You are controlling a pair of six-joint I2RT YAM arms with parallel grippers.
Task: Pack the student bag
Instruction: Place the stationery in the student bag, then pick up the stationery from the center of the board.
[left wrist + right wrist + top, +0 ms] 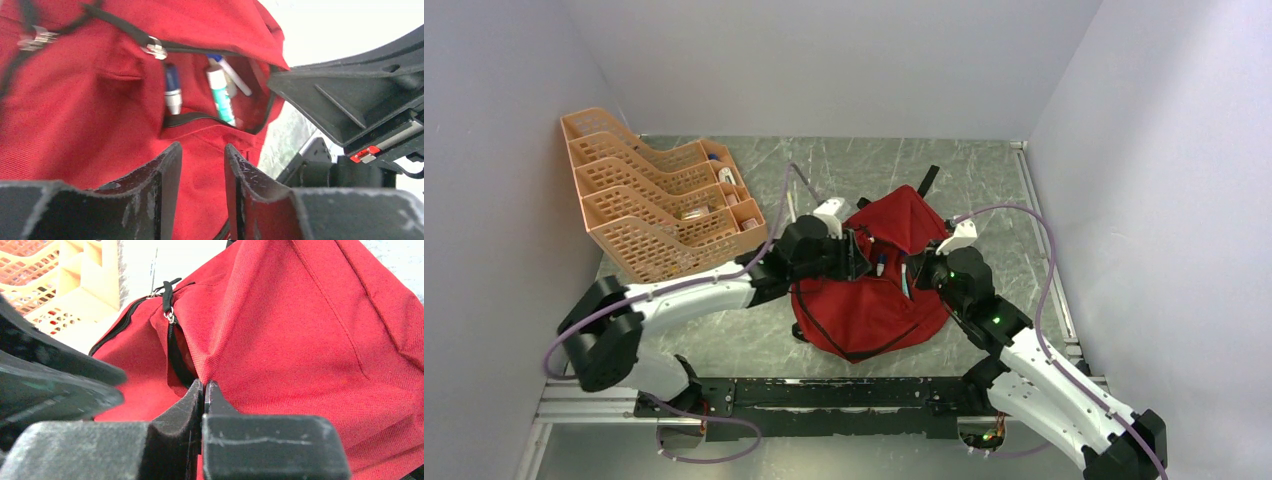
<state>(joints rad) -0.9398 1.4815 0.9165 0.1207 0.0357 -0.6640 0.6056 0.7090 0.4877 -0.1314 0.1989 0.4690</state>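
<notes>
The student bag, a red backpack with black zippers, lies in the middle of the table. Its front pocket gapes open in the left wrist view, holding a blue marker, a green-and-white tube and a white pen. My left gripper is at the bag's left side, with its jaws apart and red fabric showing behind the gap. My right gripper is shut, pinching the bag's fabric at the pocket edge beside the black zipper.
An orange plastic tray rack with small items in it stands at the back left; it also shows in the right wrist view. Grey walls close in the table on three sides. The black straps trail behind the bag.
</notes>
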